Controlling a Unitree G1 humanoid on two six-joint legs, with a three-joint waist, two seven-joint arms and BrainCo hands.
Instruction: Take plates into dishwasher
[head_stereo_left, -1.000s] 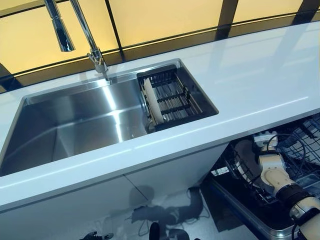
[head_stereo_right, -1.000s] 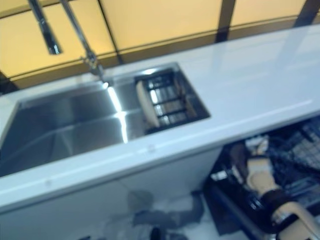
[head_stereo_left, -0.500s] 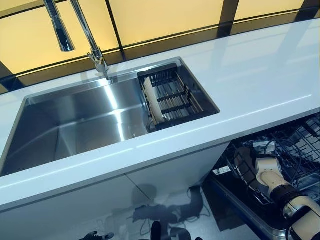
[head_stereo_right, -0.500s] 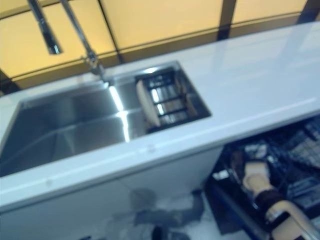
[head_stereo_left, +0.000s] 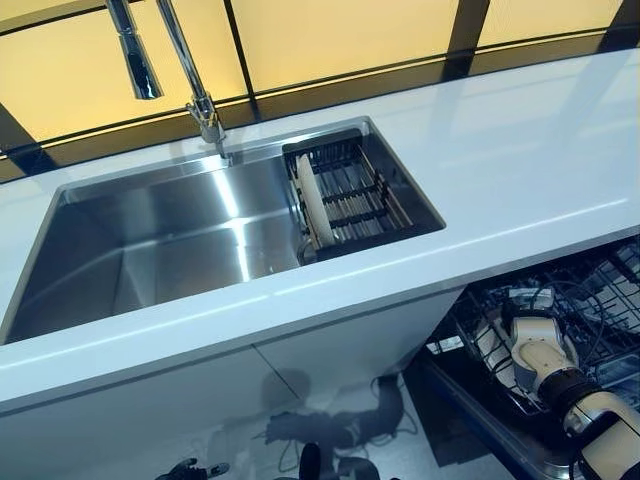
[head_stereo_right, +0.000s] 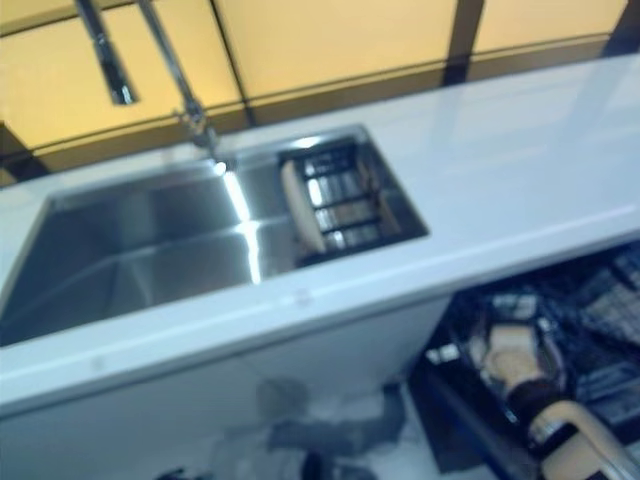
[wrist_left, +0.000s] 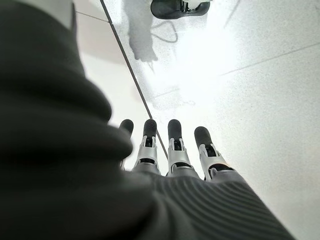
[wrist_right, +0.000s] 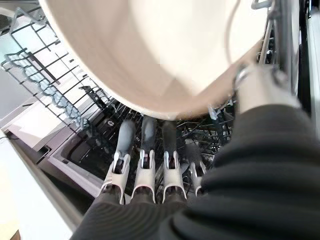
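A cream plate (wrist_right: 150, 50) stands low in the dishwasher's dark wire rack (head_stereo_left: 600, 290); from the head it shows as a pale edge (head_stereo_left: 488, 345). My right hand (head_stereo_left: 537, 340) is down in that rack beside it. In the right wrist view the fingers (wrist_right: 145, 170) lie straight just under the plate and the thumb (wrist_right: 255, 87) rests at its rim. Another white plate (head_stereo_left: 313, 205) stands upright in the black drying rack (head_stereo_left: 365, 195) inside the sink. My left hand (wrist_left: 170, 150) hangs over the floor with straight fingers and holds nothing.
The steel sink (head_stereo_left: 160, 240) is set in a white countertop (head_stereo_left: 520, 150), with a tall faucet (head_stereo_left: 185, 60) behind it. The countertop's front edge overhangs the open dishwasher. White cabinet fronts (head_stereo_left: 250, 400) run below the sink.
The whole view has shifted slightly to the right. My right hand has stayed low in the dishwasher rack, edging a little to the left beside the plate.
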